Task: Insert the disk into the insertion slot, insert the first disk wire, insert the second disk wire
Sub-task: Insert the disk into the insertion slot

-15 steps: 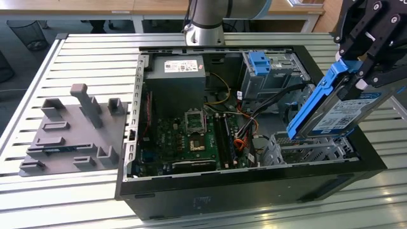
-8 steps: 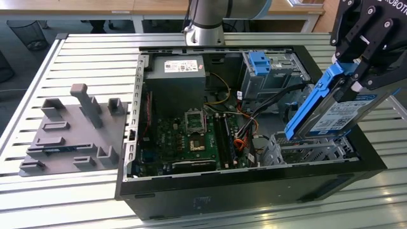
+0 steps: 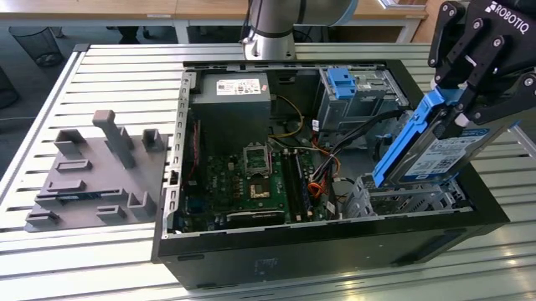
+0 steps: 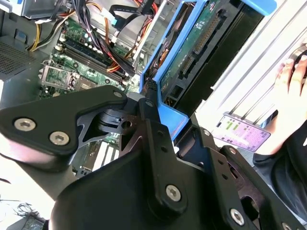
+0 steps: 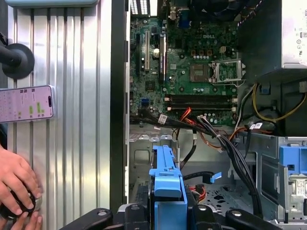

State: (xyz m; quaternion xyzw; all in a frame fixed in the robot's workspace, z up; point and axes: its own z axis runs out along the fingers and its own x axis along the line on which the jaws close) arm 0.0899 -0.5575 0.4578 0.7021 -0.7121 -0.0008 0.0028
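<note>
The gripper point(image 3: 465, 116) holds the disk point(image 3: 445, 157) tight; the disk stands tilted, long side up, its low end just over the slot point(image 3: 393, 199).

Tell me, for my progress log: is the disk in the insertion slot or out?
Out. The hand holds the disk steeply tilted, most of it above the insertion slot.

open black pc case point(image 3: 335, 251) on slatted metal table point(image 3: 125, 69), side panel off. inside: green motherboard point(image 3: 255, 179) mid, grey power supply point(image 3: 230, 103) beyond it, upright grey bay point(image 3: 360, 103) w/ blue latch at the exterior view's right of that, orange + black cables point(image 3: 322, 182) nearby. grey plastic fixture point(image 3: 92, 175) on table, exterior view's left of case. phone point(image 5: 26, 103), screen lit, on table beside case. mesh bin point(image 3: 40, 44) on floor beyond.
</note>
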